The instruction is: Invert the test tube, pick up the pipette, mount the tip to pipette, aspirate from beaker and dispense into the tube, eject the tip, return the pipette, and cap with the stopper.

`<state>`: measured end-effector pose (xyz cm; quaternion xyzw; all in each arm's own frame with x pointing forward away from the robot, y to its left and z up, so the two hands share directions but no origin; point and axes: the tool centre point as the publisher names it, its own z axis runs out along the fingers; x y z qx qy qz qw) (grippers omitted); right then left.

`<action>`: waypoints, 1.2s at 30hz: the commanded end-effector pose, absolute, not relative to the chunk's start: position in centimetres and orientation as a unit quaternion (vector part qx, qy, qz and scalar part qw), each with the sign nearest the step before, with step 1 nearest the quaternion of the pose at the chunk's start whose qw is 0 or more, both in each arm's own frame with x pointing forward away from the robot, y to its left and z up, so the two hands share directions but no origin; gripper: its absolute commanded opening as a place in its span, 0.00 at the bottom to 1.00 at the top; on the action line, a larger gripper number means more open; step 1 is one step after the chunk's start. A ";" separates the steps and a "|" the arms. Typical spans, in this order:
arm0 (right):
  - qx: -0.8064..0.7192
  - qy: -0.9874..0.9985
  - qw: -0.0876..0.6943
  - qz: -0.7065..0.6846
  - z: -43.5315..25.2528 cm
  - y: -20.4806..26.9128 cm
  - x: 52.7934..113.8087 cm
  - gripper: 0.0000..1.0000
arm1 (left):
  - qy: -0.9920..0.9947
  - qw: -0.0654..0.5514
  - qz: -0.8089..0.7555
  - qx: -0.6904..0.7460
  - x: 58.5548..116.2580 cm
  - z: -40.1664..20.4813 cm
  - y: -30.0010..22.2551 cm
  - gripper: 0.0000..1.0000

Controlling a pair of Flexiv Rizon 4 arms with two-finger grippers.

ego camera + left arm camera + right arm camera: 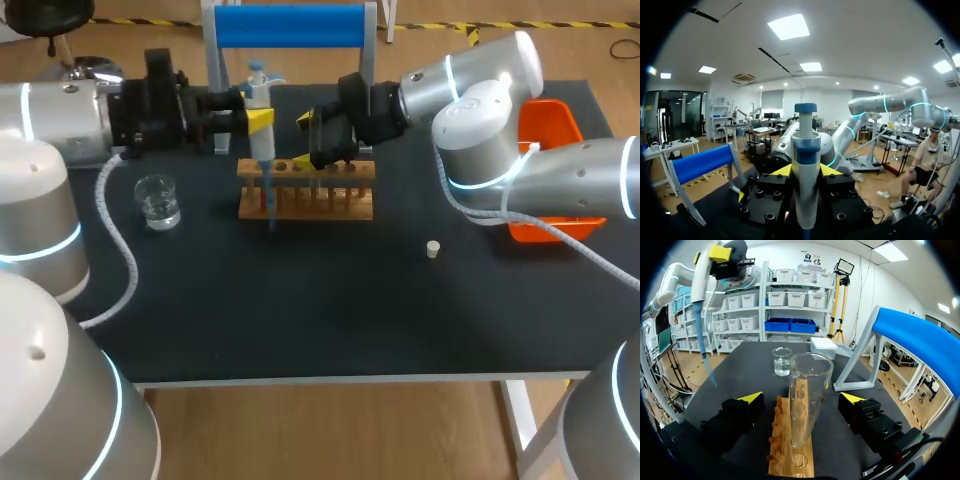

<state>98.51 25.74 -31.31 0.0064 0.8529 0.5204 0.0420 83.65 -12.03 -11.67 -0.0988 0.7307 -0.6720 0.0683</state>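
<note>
Pipette (261, 115) stands upright in the left end effector (806, 171), whose yellow-tipped fingers (781, 171) are clamped on its body from both sides. The plunger is on top and a blue tip (271, 195) is mounted below. The tip points down by the left end of the wooden rack (305, 192). In the right wrist view it hangs beside the rack rather than over it, and whether its end touches the worktop (300, 320) cannot be told.

Test tube (807, 400) stands upright in the rack with its open mouth up. It sits between the fingers of the right end effector (802, 399), which are spread apart with a gap on each side of the glass.

Beaker (158, 200), holding clear liquid, sits on the worktop left of the rack and well apart from it. A small pale stopper (433, 249) lies to the right of the rack, near the right arm. A stand with a blue bar (290, 25) rises at the far edge behind the rack.
</note>
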 end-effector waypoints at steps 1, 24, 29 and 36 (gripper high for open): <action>0.006 0.854 0.041 0.519 -31.3 25.7 98.6 1.00 | 0.734 0.069 -0.669 -0.091 83.9 -11.7 -14.2 0.00; 0.006 0.854 0.041 0.519 -31.3 25.7 98.6 1.00 | 0.760 0.073 -0.645 -0.032 81.8 -11.9 -19.5 0.00; 0.006 0.854 0.041 0.519 -31.3 25.7 98.6 1.00 | 0.761 0.073 -0.644 -0.035 81.9 -11.9 -19.5 0.00; 0.003 0.853 0.043 0.520 -31.1 25.5 98.5 1.00 | 0.761 0.073 -0.644 -0.035 81.9 -11.9 -19.5 0.00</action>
